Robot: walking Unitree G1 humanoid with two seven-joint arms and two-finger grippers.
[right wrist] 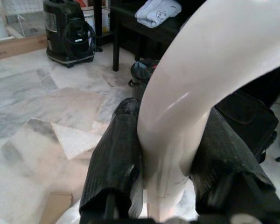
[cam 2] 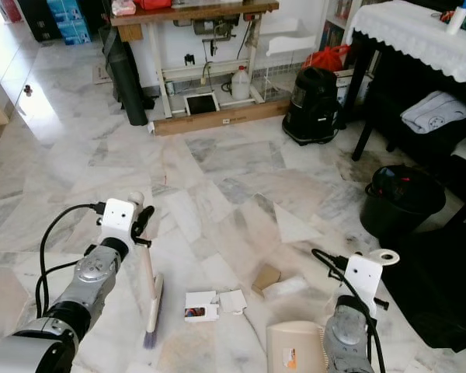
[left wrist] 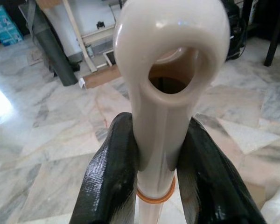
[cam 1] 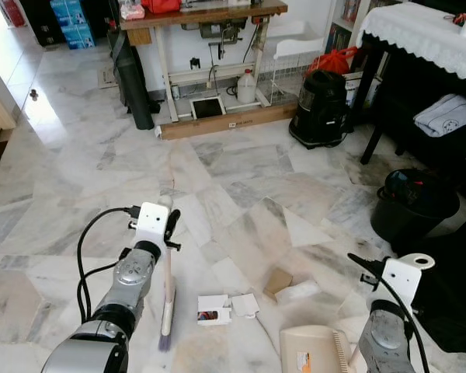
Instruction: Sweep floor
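Left gripper (left wrist: 154, 186) jaws clamped on broom handle (left wrist: 170, 93); bristles (cam 1: 168, 317) on marble floor (cam 1: 241, 179), left of white card scraps (cam 1: 215, 308). Right gripper (right wrist: 170, 177) jaws closed on cream dustpan handle (right wrist: 210, 79); dustpan (cam 1: 314, 350) probably flat on floor. Keep bristles down; sweep scraps and brown cardboard piece (cam 1: 278, 281) rightward toward pan mouth, short strokes.

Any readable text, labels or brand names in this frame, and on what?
None can be read.
Blue boxes: printing too small.
Dustpan: orange sticker, blurred.
White packaging on the floor: dark patch, no legible words.
Long box under the workbench: small marks, unreadable.
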